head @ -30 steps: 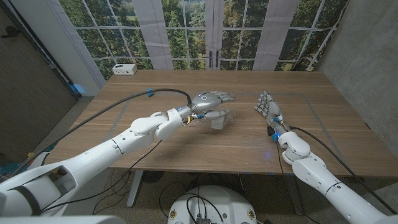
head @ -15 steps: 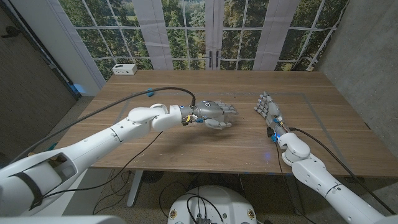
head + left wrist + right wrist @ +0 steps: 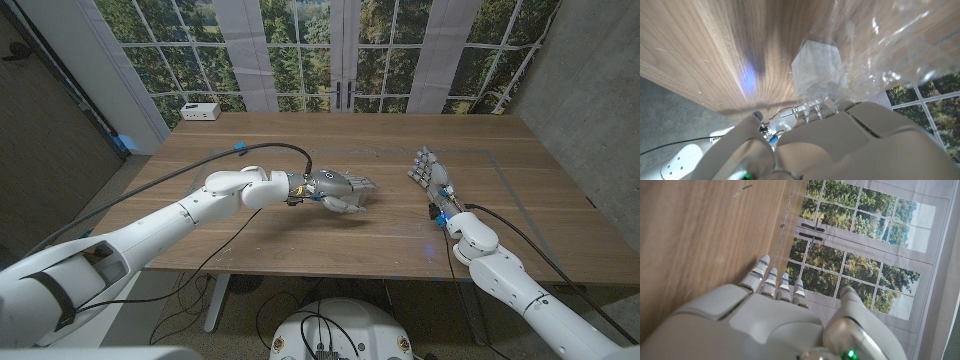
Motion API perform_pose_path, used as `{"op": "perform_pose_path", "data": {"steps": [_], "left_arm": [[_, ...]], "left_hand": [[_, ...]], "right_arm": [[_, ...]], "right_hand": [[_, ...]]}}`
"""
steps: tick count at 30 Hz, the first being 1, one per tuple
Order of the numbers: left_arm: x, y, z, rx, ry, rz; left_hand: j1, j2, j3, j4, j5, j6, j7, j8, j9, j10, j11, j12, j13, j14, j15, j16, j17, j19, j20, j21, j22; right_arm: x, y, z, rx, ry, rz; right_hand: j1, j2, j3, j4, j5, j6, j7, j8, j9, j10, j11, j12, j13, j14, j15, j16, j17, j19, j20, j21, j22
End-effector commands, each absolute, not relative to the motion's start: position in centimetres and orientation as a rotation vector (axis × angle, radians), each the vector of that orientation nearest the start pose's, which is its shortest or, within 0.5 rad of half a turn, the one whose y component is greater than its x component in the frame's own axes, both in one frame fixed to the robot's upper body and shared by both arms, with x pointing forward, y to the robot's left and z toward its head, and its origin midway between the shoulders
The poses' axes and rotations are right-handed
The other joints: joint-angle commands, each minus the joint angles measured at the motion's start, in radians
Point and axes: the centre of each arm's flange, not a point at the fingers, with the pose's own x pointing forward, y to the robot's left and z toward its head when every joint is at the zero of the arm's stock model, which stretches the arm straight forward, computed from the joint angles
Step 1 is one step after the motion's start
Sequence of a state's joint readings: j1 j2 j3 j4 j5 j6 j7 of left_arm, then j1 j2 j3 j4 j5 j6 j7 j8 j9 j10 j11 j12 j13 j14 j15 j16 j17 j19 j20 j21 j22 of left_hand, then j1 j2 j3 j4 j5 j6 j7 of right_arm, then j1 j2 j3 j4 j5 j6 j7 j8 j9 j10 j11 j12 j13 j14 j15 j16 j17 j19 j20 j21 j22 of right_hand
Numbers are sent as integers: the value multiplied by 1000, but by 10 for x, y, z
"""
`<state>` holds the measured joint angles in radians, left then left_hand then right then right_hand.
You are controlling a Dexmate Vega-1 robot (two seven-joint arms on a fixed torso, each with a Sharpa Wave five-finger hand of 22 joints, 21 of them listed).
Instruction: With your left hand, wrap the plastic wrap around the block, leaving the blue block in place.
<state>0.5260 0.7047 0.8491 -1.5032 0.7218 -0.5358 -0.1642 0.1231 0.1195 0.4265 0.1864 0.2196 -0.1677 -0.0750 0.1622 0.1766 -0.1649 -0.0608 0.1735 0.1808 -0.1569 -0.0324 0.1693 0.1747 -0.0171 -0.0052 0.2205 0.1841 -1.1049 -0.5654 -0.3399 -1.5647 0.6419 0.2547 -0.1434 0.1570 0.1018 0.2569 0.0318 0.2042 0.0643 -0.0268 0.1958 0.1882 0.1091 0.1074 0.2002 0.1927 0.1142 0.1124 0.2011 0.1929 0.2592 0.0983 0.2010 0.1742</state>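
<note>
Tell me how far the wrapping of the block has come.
Done, as it looks: the wrap already lies over the block, which stands on the table and shows pale through the film. In hand: the left hand is over the block and the wrap; it is open, gripping nothing. Left: whether the film goes all around is not visible, so tucking may remain. The right hand stands apart, holding nothing.

Bare table (image 3: 300, 225) — white box (image 3: 201, 111) far off
</note>
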Motion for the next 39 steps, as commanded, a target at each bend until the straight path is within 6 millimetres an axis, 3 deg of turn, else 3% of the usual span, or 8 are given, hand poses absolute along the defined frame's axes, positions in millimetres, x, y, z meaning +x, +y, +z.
{"op": "perform_pose_path", "data": {"steps": [1,11,18,21,23,29,34,39], "left_arm": [[614,119,-42,1516,-934,-763],[617,119,-43,1499,-896,-792],[604,113,-29,1523,-980,-718],[598,112,-24,1552,-1003,-678],[594,113,-20,1549,-1056,-610],[579,117,-22,1542,-1135,-456],[562,123,-25,1517,-1166,-275],[544,125,-31,1588,-1148,-144]], "left_hand": [[-24,60,1,-2,10,-83,-7,0,1,-43,-10,1,2,-29,-5,2,2,-16,-1,-2,2],[-33,55,7,-10,14,-127,-21,5,1,-71,-3,4,3,-39,0,4,0,-14,3,-3,1],[-24,35,11,-32,14,-106,-37,19,-1,-75,10,11,2,-40,19,5,-4,-10,32,-4,0],[-6,18,15,-57,10,-90,-42,25,-1,-79,11,15,2,-38,38,6,-6,-24,53,-12,-1],[17,0,19,-85,2,-86,-47,25,-1,-84,9,18,3,-40,63,6,-5,-53,95,-23,0],[42,-21,20,-119,-10,-40,-52,38,0,-38,10,37,4,-4,81,19,-4,-79,141,-23,5],[86,-40,27,-183,-27,120,-77,63,1,127,20,80,7,110,70,30,-2,-37,161,0,9],[158,-41,54,-266,-38,311,-53,90,5,289,25,115,15,226,45,40,1,-6,173,9,11]], "right_arm": [[601,-278,-94,73,-511,150],[599,-281,-94,74,-513,139],[599,-281,-94,81,-516,141],[599,-281,-94,78,-514,141],[599,-281,-95,80,-511,145],[599,-281,-93,74,-516,152],[599,-282,-94,76,-511,158],[599,-283,-96,79,-513,174]], "right_hand": [[-2,-3,0,5,5,2,-2,0,2,7,4,1,6,9,2,-1,2,2,0,1,5],[-3,-5,-1,6,4,1,-2,-1,2,9,10,2,5,10,2,-1,2,1,-1,1,4],[-3,-5,-1,6,4,1,-2,-1,2,10,11,2,5,10,2,-1,2,1,-1,1,4],[-3,-5,-1,6,4,2,-3,-1,2,9,9,1,5,10,2,-1,2,1,-1,1,4],[-3,-5,-1,6,4,1,-3,-1,2,9,9,1,5,10,2,-1,2,1,-1,1,4],[-3,-6,-1,6,4,-1,-4,-2,2,8,9,1,5,10,2,-1,2,1,-1,1,4],[-4,-6,-2,7,4,-1,-3,-2,2,6,7,0,5,10,1,-1,2,0,-1,1,4],[-4,-7,-2,7,4,-2,-4,-2,2,6,6,0,5,10,1,-1,2,0,-2,1,4]]}}
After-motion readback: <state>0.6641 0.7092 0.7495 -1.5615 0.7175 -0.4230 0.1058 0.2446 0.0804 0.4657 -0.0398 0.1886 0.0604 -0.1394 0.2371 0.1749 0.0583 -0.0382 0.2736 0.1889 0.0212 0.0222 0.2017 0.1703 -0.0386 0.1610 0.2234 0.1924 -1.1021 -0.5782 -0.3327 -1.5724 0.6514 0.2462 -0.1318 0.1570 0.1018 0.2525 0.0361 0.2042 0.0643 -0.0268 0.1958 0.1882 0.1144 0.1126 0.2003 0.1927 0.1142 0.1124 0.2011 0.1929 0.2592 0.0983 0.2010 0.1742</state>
